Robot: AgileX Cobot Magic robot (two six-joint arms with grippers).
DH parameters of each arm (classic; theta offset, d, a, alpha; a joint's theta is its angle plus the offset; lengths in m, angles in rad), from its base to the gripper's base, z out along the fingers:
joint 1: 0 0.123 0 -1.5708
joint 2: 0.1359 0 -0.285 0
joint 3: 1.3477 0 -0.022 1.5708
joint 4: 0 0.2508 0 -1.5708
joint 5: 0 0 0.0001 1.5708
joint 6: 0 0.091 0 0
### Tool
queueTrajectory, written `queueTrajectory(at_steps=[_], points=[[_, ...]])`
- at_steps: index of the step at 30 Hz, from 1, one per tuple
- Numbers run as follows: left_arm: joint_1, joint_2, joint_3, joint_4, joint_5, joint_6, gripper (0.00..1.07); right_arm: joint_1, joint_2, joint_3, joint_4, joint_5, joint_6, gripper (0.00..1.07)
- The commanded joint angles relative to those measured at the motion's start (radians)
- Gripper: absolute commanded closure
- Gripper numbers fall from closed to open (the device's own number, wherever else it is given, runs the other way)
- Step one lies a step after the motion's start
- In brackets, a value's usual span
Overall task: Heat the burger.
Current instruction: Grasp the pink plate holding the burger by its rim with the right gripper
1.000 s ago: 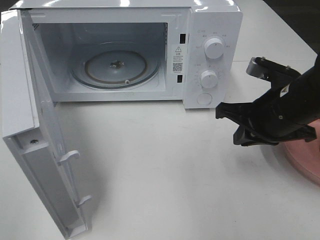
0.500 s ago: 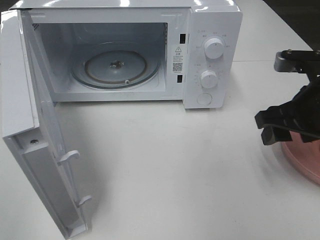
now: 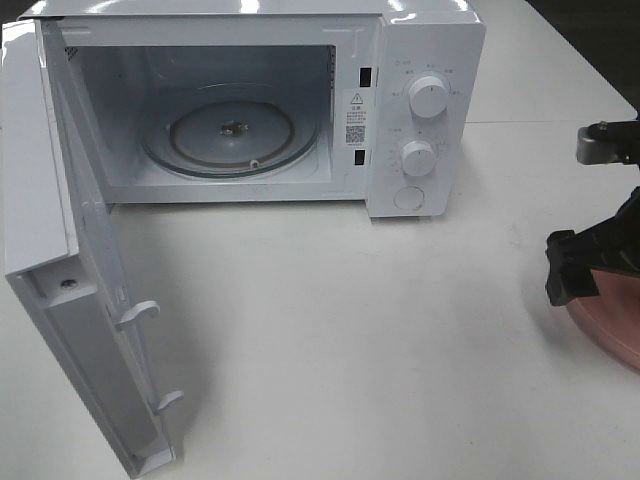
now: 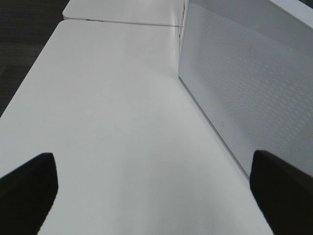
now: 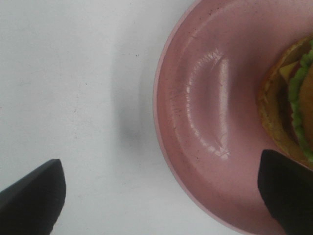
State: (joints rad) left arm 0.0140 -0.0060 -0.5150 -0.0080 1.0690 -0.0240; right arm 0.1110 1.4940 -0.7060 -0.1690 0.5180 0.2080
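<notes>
Exterior high: you've got the microwave (image 3: pixel 440 40) at 12 o'clock on the worktop (image 3: pixel 350 330). Its door (image 3: pixel 90 300) is swung fully open toward 7 o'clock. The glass turntable (image 3: pixel 232 135) inside is bare. Two knobs, upper (image 3: pixel 429 96) and lower (image 3: pixel 418 158), sit on the panel at the 3 o'clock side.

The pink plate (image 3: pixel 610 325) is at 4 o'clock from the microwave, cut off by the frame edge. The right gripper (image 3: pixel 590 262) hangs over the plate's 10 o'clock rim.

Right wrist: right gripper (image 5: pixel 159 196) jaws are spread wide and hold nothing. One tip is over bare worktop, the other over the plate (image 5: pixel 210 122). The burger (image 5: pixel 288 98) sits on the plate with only its edge in frame: bun, lettuce and cheese showing. It lies close to one jaw tip, and you can't tell contact from this view.

Left wrist: left gripper (image 4: pixel 156 196) jaws are wide apart and hold nothing, low over the worktop beside a perforated white panel (image 4: pixel 244 83).
</notes>
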Motion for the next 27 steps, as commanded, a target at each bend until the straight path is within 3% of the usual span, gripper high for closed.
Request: queueTrajectory(at_steps=[1,18,27], points=[[-0.003,-0.022,0.0,0.001,-0.001,-0.001,0.04,-0.006,0.047,-0.003,-0.005,-0.045,-0.013,0.1],[-0.003,-0.022,0.0,0.001,-0.001,-0.001,0.04,-0.009,0.283,-0.183,-0.006,0.002,-0.065,0.13],[-0.003,-0.022,0.0,0.001,-0.001,-0.001,0.04,-0.053,0.34,-0.194,0.0,0.003,-0.096,0.15]])
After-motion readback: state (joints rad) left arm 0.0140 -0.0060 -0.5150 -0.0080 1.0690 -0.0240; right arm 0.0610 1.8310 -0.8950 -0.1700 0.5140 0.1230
